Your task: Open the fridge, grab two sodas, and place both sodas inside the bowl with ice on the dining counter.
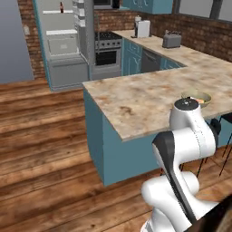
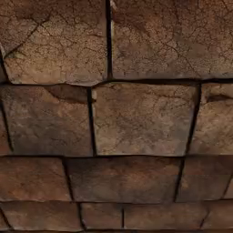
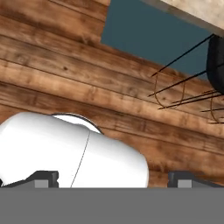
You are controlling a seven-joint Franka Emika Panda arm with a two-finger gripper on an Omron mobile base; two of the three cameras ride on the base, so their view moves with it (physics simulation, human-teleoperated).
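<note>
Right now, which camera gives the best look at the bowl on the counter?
The left base view: the bowl sits on the dining counter, partly behind the arm. The right base view faces brick wall; the hand view looks at wooden floor.

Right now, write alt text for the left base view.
A large beige mottled stone dining counter on a teal base carries a round olive-tan bowl, partly hidden behind the white robot arm. Across the wooden plank floor, a tall grey fridge stands open with a small dark bottle on a shelf.
</note>
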